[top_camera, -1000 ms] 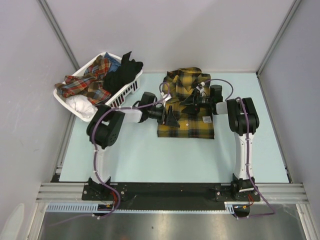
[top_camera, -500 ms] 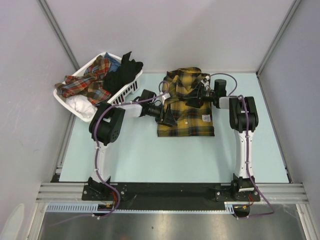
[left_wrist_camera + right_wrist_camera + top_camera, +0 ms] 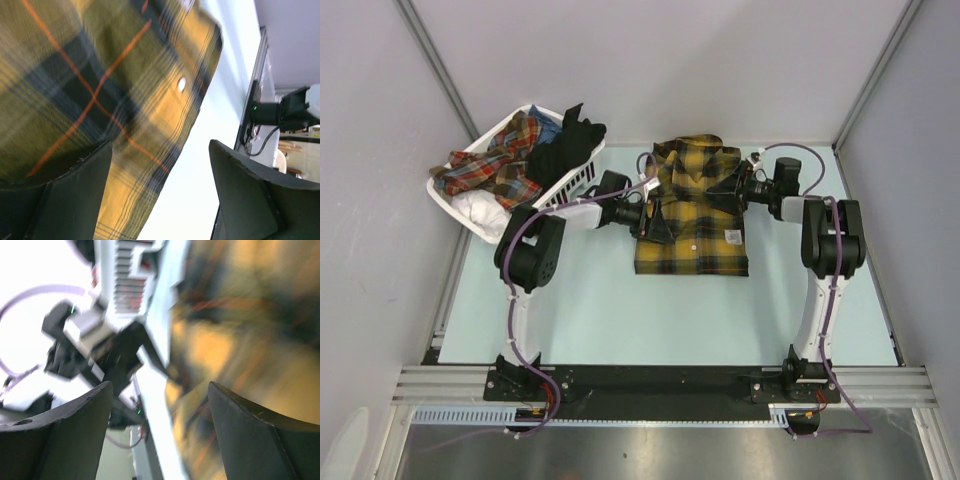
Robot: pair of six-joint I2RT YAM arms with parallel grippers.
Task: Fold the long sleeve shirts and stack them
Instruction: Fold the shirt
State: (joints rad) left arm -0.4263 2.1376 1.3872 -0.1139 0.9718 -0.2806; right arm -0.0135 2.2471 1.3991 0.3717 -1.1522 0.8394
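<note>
Though the right wrist view is blurred, the plaid shirt (image 3: 692, 240) lies between the left pincer (image 3: 160, 144) and right pincer (image 3: 160, 384), both spread wide and empty.

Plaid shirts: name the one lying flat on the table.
The mustard-yellow and black plaid cloth shirt, folded on the pale blue table; the red plaid cloth shirt lies crumpled in the white slatted plastic basket.
</note>
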